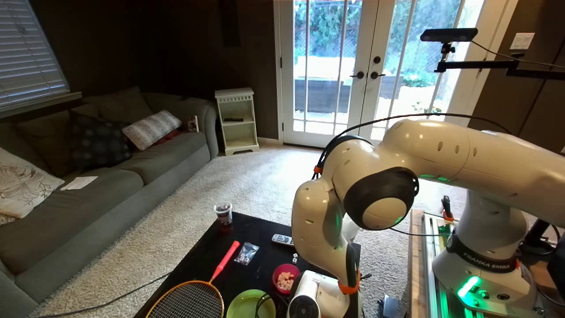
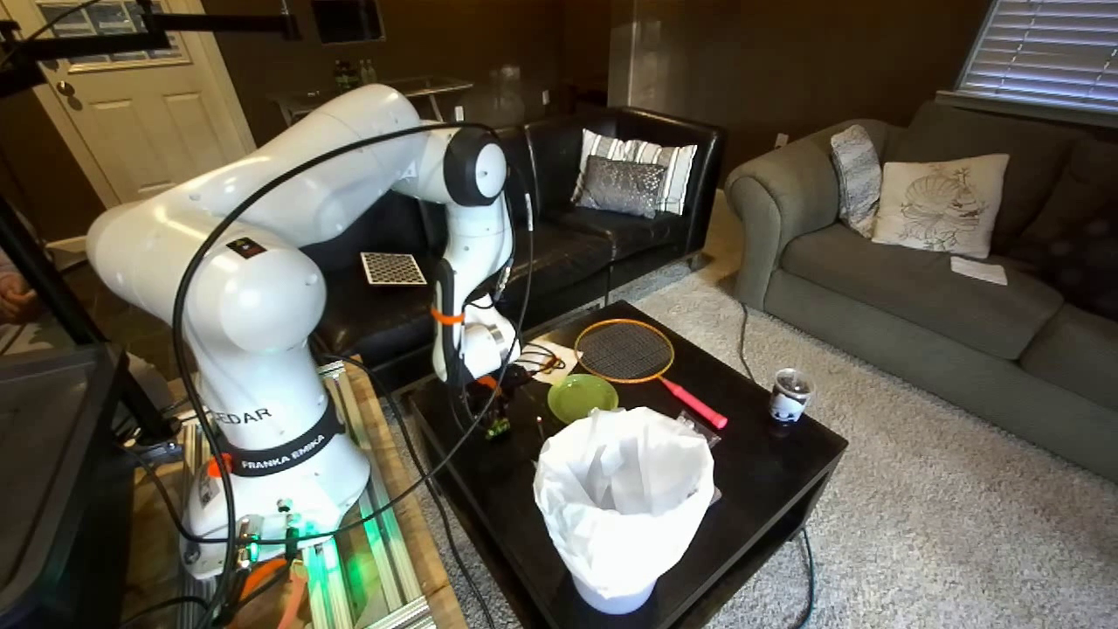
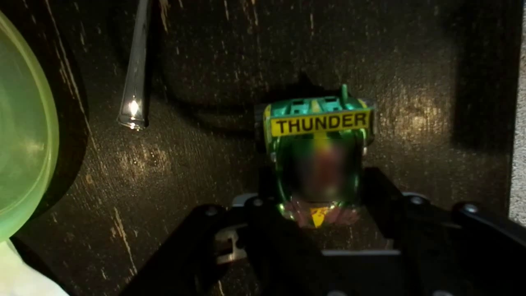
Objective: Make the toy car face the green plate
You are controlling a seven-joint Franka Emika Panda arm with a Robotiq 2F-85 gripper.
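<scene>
Bowl (image 1: 287,267) right of the green plate (image 1: 242,304) in an exterior view holds pale pieces (image 1: 285,281); claw (image 3: 320,183) straddles toy car (image 3: 320,154) lettered "THUNDER", whether gripping I cannot tell.

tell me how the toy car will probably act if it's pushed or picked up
The toy car would probably roll if pushed lengthwise: what looks like a wheel shows at its side. It looks glossy, so likely stiff and perhaps slippery. It's presumably light, fitting between the fingers.

The shiny green toy car (image 3: 319,164) with a yellow THUNDER strip (image 3: 320,123) was upright, apart from and side-on to the round, light-green plastic plate (image 3: 20,131).
</scene>
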